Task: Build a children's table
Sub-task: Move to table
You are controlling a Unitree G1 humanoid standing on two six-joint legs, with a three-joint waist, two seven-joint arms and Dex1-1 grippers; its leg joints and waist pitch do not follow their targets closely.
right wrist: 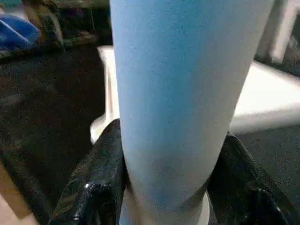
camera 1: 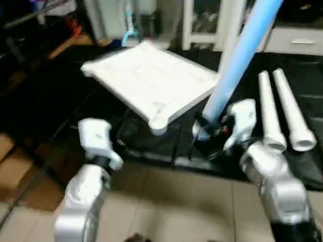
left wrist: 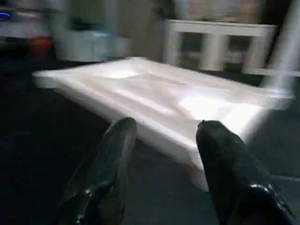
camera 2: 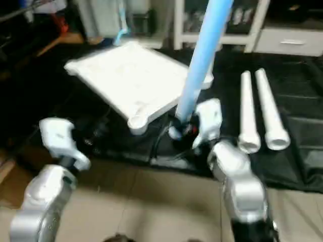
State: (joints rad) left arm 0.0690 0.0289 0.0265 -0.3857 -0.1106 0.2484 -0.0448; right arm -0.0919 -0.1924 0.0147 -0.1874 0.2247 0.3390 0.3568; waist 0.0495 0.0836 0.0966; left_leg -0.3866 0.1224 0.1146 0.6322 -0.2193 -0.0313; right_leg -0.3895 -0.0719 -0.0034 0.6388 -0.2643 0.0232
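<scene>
The white tabletop (camera 1: 151, 83) lies on a black mat (camera 1: 303, 85) spread over a table, tilted, with its ribbed underside facing up and one rounded corner socket (camera 1: 158, 124) pointing toward the robot. It sits left of centre in the head views, its near corner close to the right end effector but not touching it.

One leg (camera 1: 237, 58) looks pale blue and stands almost upright, leaning a little away to the right, its lower end clamped in the right end effector (camera 1: 209, 132). The right wrist view shows a black finger (right wrist: 101, 173) pressed against each side of the tube, so the grip is closed on it at about half opening. This leg rises just beside the tabletop's right edge.

Two more white legs (camera 1: 280, 108) lie side by side on the mat to the right, roughly parallel, their wider open ends toward the robot, well apart from the tabletop.

The left end effector (left wrist: 164, 140) hangs in the air near the tabletop's near left side, its two fingers (left wrist: 105, 173) spread about halfway with nothing between them; the tabletop's edge lies just beyond their tips.

Past the mat's near edge is a tiled floor (camera 1: 166, 201), and white furniture (camera 1: 202, 25) stands beyond the mat.
</scene>
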